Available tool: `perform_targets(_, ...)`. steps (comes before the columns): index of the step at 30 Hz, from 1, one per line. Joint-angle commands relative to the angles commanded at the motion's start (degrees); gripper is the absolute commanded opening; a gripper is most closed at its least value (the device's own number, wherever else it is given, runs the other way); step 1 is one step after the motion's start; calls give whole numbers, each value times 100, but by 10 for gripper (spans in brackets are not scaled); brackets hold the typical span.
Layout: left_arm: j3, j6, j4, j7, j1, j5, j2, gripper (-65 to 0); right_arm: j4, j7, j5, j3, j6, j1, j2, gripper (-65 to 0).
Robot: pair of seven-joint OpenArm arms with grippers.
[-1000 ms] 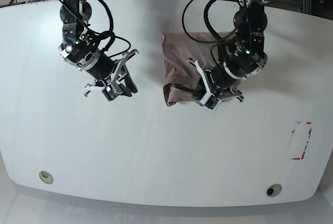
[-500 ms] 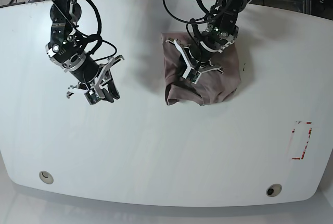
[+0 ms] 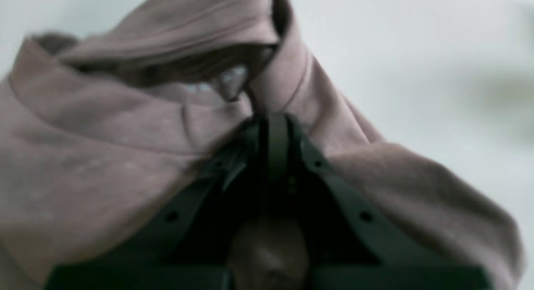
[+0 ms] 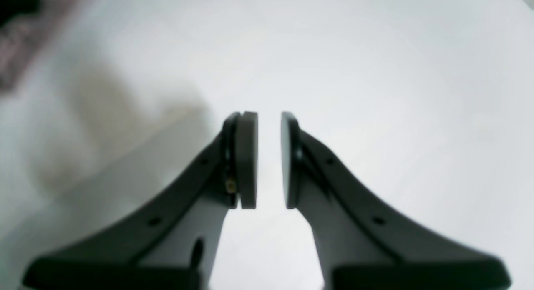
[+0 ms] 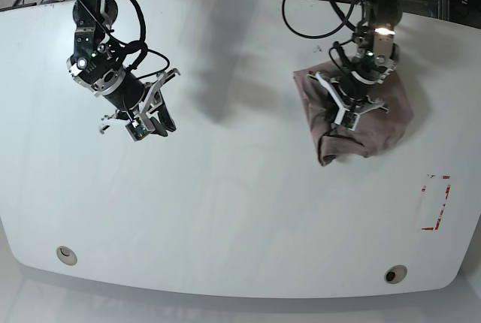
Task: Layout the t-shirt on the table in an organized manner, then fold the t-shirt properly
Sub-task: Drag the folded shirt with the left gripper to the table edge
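The plain mauve-brown cotton t-shirt (image 5: 368, 124) lies bunched at the right of the glossy white table (image 5: 240, 210). The left gripper (image 3: 273, 127) is closed, clamping a fold of the fabric. The right gripper (image 4: 269, 156) hangs over bare tabletop at far left, pads (image 4: 246, 156) slightly parted, holding nothing.

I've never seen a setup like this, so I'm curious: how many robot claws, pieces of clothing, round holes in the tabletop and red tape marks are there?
Robot grippers: 2, the left gripper and the right gripper
Clothing: 1, the t-shirt
Round holes in the table: 2, one hole and another hole
Red tape marks: 1, a red tape outline
Total: 6
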Motion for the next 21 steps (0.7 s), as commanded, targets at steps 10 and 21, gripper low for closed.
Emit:
perform_targets(10, -1530, -941, 70, 18, -35, 0, -185, -647, 132, 0, 0, -26, 0, -105, 0, -563)
perform_targets(21, -1714, -941, 1345, 677, -9, 18, 527, -647, 132, 0, 0, -26, 0, -97, 0, -563)
